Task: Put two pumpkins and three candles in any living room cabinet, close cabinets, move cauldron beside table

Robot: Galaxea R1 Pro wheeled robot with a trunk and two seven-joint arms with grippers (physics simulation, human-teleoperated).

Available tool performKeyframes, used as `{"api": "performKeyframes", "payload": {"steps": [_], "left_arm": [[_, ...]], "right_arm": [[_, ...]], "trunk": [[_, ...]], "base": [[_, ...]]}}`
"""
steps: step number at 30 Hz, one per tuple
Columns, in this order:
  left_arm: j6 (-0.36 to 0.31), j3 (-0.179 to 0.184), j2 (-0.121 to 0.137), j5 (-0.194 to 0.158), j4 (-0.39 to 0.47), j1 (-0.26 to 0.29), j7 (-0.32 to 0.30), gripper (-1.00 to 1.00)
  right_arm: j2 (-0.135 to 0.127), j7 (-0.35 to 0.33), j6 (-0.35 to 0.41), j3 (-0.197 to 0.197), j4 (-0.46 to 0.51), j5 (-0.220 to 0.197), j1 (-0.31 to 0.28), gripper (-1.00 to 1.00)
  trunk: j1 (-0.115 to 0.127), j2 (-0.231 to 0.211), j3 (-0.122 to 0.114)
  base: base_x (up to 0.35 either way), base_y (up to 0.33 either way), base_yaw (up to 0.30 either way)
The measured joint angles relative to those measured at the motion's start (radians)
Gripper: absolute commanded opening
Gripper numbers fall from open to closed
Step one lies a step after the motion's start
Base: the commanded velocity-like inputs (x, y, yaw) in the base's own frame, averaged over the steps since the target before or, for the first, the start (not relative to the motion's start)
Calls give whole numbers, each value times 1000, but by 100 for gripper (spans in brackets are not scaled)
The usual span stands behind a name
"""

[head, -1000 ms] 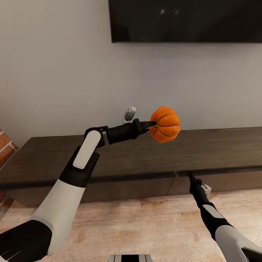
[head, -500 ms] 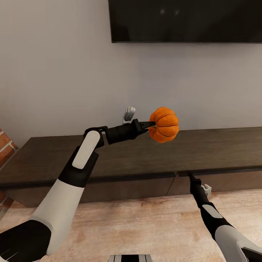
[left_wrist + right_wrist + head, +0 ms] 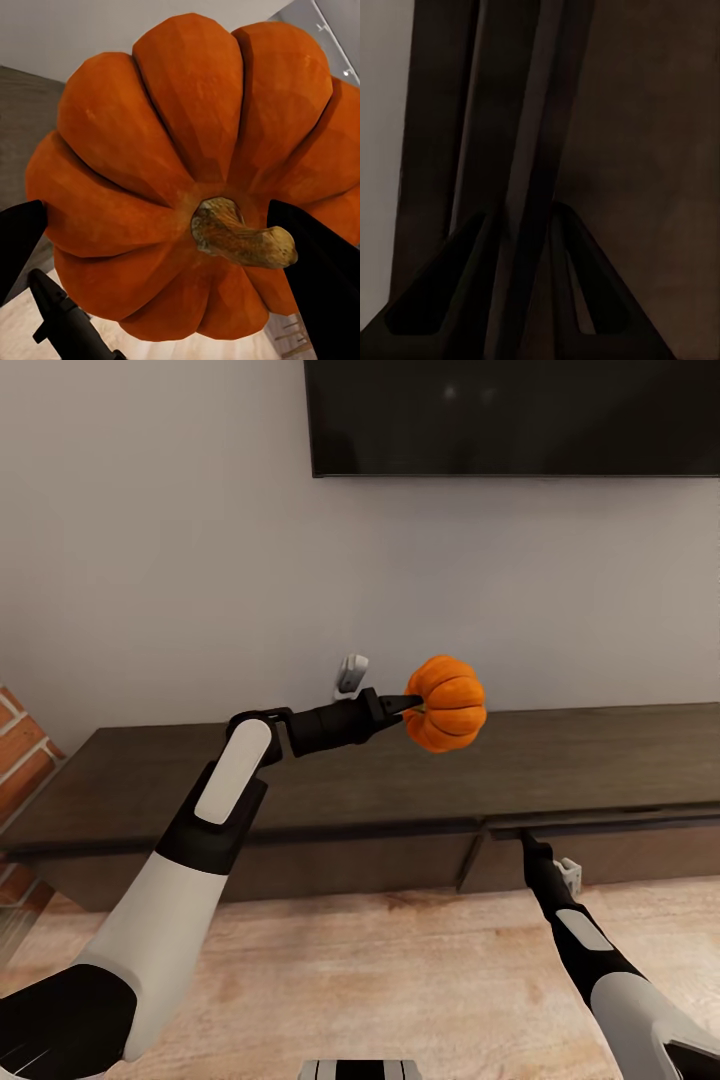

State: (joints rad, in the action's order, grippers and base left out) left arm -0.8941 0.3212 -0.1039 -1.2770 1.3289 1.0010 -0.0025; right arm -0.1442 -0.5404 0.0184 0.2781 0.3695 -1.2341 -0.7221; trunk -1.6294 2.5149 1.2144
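1 pumpkin (image 3: 446,703) clamped in left tool (image 3: 408,706); right tool (image 3: 524,843) (fingers apart) at cabinet (image 3: 560,760) drawer edge.

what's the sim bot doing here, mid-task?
The left gripper holds a pumpkin by its stem end, raised above the top of the long dark cabinet under the wall TV. The right gripper is down at the top edge of a drawer front, its fingers on either side of that edge; the drawer looks open only a crack. My guess is it is opening the drawer so the pumpkin can go in.
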Motion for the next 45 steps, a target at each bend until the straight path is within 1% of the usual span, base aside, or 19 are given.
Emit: {"api": "performKeyframes", "payload": {"steps": [6,9,11,19,21,25,28,30,32,40,42,45], "left_arm": [[0,0,0,-2,1,0,0,-100],[0,0,0,3,2,0,0,-100],[0,0,0,-4,2,0,0,-100],[0,0,0,2,2,0,0,-100],[0,0,0,-2,3,0,0,-100],[0,0,1,2,3,0,0,-100],[0,0,1,-3,2,0,0,-100],[0,0,0,3,2,0,0,-100],[0,0,0,-2,3,0,0,-100],[1,0,2,31,2,0,0,-100],[1,0,1,26,3,0,0,-100],[1,1,2,35,2,0,0,-100]], "right_arm": [[0,1,0,2,0,-1,0,-100],[0,1,-1,4,0,-2,0,-100],[1,2,-1,5,0,-3,0,-100],[1,2,0,8,0,-4,0,-100],[1,2,0,9,0,-5,0,-100],[1,8,-1,8,4,-5,0,-100],[1,16,-1,7,8,-4,0,-100],[1,18,-1,6,9,-3,0,-100],[1,19,-1,3,10,-2,0,-100],[3,20,-1,-6,12,4,0,-100],[3,19,-1,-5,12,3,0,-100],[3,20,-1,-4,12,2,0,-100]], "trunk": [[0,0,0],[0,0,0],[0,0,0],[0,0,0],[0,0,0],[0,0,0],[0,0,0],[0,0,0],[0,0,0],[0,0,0],[0,0,0],[0,0,0]], "base": [[-141,0,0],[-168,0,0],[-117,0,0],[-115,0,0],[-138,0,0],[-127,0,0],[-103,0,0],[-139,-27,0],[-86,-15,0],[-139,-30,0],[-104,-3,0],[-172,-1,0]]}}
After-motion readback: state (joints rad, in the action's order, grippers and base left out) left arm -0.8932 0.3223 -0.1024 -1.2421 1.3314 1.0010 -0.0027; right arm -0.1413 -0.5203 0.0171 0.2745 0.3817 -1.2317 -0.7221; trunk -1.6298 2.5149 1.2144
